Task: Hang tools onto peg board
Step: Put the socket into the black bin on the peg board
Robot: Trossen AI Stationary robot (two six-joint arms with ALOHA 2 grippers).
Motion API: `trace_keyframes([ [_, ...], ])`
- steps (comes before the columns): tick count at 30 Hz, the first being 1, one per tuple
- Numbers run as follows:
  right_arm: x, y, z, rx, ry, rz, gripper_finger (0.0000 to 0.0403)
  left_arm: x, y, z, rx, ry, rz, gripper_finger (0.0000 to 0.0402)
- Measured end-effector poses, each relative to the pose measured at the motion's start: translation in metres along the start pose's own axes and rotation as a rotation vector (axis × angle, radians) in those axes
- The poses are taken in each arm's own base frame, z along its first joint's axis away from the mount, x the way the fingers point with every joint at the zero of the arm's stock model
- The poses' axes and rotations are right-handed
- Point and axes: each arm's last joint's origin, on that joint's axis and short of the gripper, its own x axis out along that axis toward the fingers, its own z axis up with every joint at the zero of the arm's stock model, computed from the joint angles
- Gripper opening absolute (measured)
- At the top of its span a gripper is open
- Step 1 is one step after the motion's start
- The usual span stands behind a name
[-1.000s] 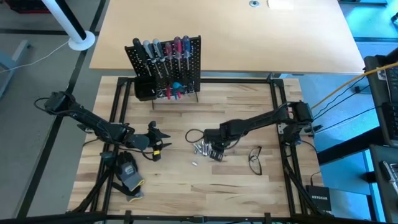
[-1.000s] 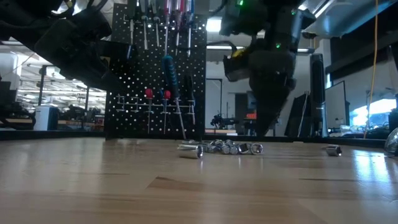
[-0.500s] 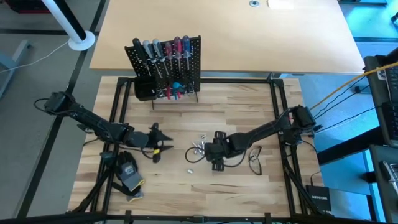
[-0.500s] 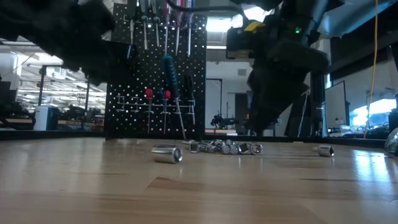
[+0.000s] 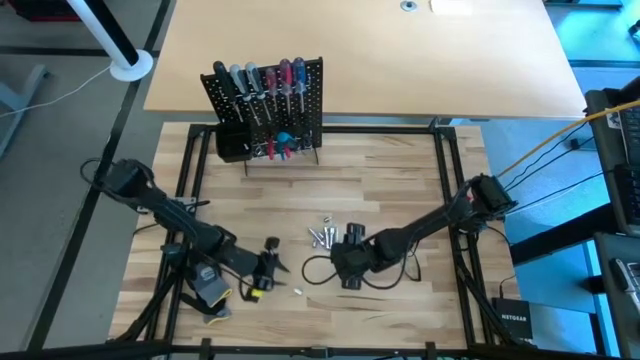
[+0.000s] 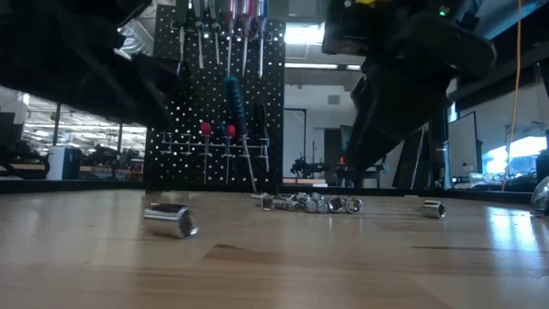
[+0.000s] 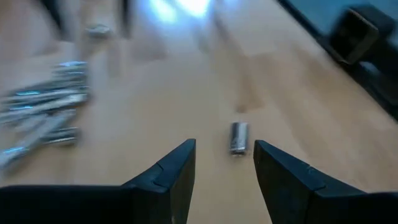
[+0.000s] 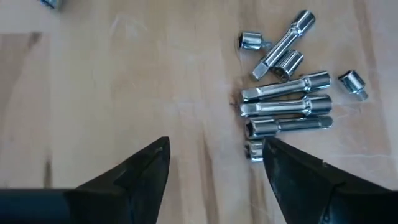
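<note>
The peg board (image 5: 265, 100) stands upright at the table's far side, with several screwdrivers hanging on it and a black bin (image 5: 232, 146) at its lower left. A cluster of silver metal bits (image 5: 322, 236) (image 8: 286, 111) lies mid-table. One lone silver bit (image 5: 297, 290) (image 7: 239, 137) (image 6: 170, 221) lies on its side nearer the front edge. My left gripper (image 5: 278, 270) (image 7: 225, 152) stands open just short of that bit, without touching it. My right gripper (image 5: 340, 265) (image 8: 216, 152) hovers open on the near side of the cluster, holding nothing.
A grey-black glove with yellow trim (image 5: 208, 290) lies at the near left beside the left arm. A dark cable and a pair of glasses (image 5: 405, 262) lie by the right arm. A black metal frame (image 5: 190, 170) borders the tabletop. Bare wood lies between the peg board and the bits.
My right gripper has drawn back from the cluster toward the table's near edge. A single silver bit has rolled away from the cluster toward the near left. My left gripper has swung toward the near edge and rightward, dipping toward that bit.
</note>
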Motion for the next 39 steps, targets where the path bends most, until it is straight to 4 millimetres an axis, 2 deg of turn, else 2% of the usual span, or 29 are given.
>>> trace_keyframes([
  [3,-0.002,0.007,-0.002,0.017,-0.015,0.001,0.0255,0.013,-0.015,0.002,0.017,0.004,-0.097,0.0153],
  [7,-0.005,0.014,-0.005,0.049,-0.033,-0.013,0.0255,0.027,-0.031,0.001,0.035,-0.008,-0.137,0.0153],
  [16,-0.009,0.027,-0.004,0.126,-0.106,0.03,0.0255,0.061,-0.043,-0.021,0.011,0.088,-0.133,0.0153],
  [21,-0.008,0.03,-0.004,0.151,-0.115,0.027,0.0255,0.064,-0.05,-0.024,0.023,0.089,-0.139,0.0153],
  [29,0.008,0.036,-0.007,0.166,-0.097,0.056,0.0255,0.065,-0.053,-0.018,0.127,-0.001,-0.187,0.0153],
  [39,0.01,0.037,-0.008,0.167,-0.073,0.084,0.0255,0.07,-0.05,-0.023,0.086,0.006,-0.167,0.0153],
])
